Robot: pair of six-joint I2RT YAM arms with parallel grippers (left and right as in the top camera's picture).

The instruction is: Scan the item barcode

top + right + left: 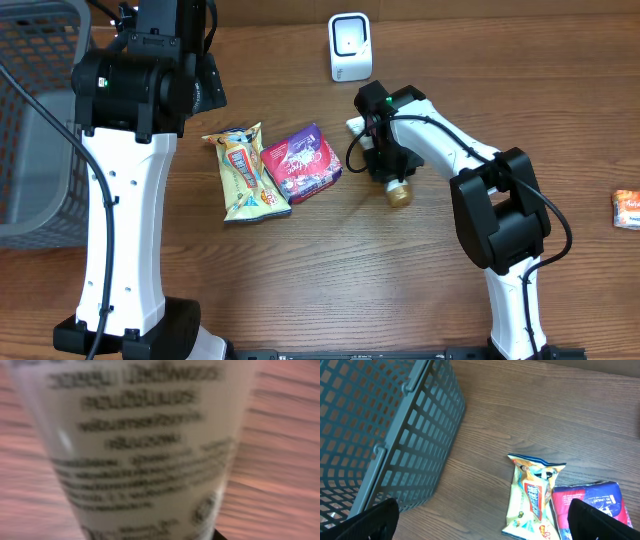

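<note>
A white tube with a gold cap (400, 193) lies on the wooden table below the white barcode scanner (350, 47). My right gripper (385, 162) sits down over the tube's middle, jaws shut on it. In the right wrist view the tube (145, 445) fills the frame, blurred, its printed text facing the camera. Only a dark fingertip (225, 535) shows at the view's bottom edge. My left gripper (487, 522) hangs open above bare table, with nothing between its fingers (375, 520).
A yellow snack bag (245, 172) and a purple packet (302, 163) lie side by side left of the tube. A grey mesh basket (35, 120) stands at the far left. An orange packet (627, 208) lies at the right edge.
</note>
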